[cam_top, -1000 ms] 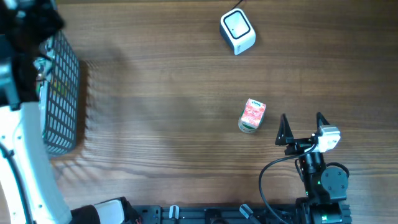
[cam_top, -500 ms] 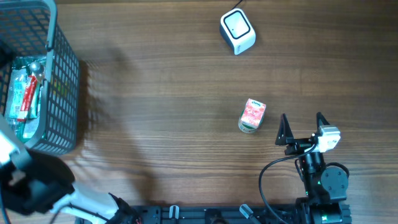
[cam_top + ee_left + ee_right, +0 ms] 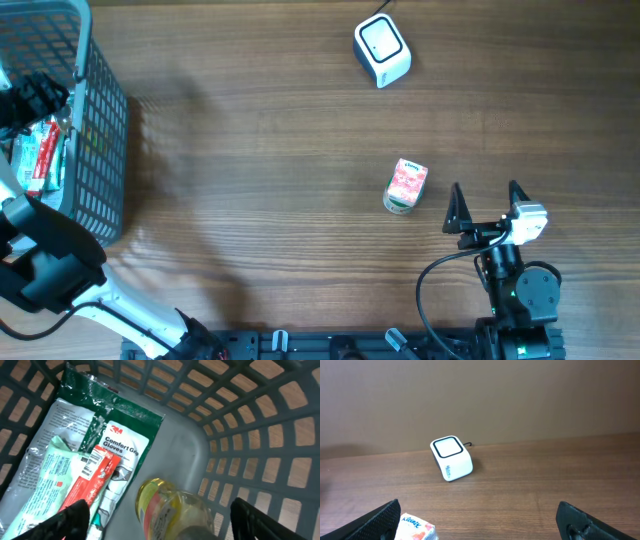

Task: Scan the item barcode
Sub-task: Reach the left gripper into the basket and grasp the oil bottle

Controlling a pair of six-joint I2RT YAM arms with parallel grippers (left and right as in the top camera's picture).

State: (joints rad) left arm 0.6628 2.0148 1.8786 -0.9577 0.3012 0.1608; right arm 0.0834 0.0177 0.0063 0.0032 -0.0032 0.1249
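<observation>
The white scanner [image 3: 382, 50] with a black-framed window stands at the table's far side, also in the right wrist view [image 3: 452, 458]. A small Kleenex pack [image 3: 406, 186] lies mid-table, just left of my open, empty right gripper [image 3: 487, 205] [image 3: 482, 519]. My left gripper [image 3: 42, 98] is down inside the grey basket [image 3: 105, 150]. Its jaws stand open, wide apart, on either side of a clear bottle with a yellow label [image 3: 170, 512] without touching it; the left gripper [image 3: 165, 522] holds nothing.
In the basket [image 3: 250, 435] lie a green 3M gloves packet [image 3: 125, 440], a red box with a barcode [image 3: 92, 482] and a pale green pouch [image 3: 50, 480]. The right arm's base and cable [image 3: 520, 290] sit at the front edge.
The left arm moved down from above the basket; its gripper is now down in the basket over the bottle. The right arm has not moved.
</observation>
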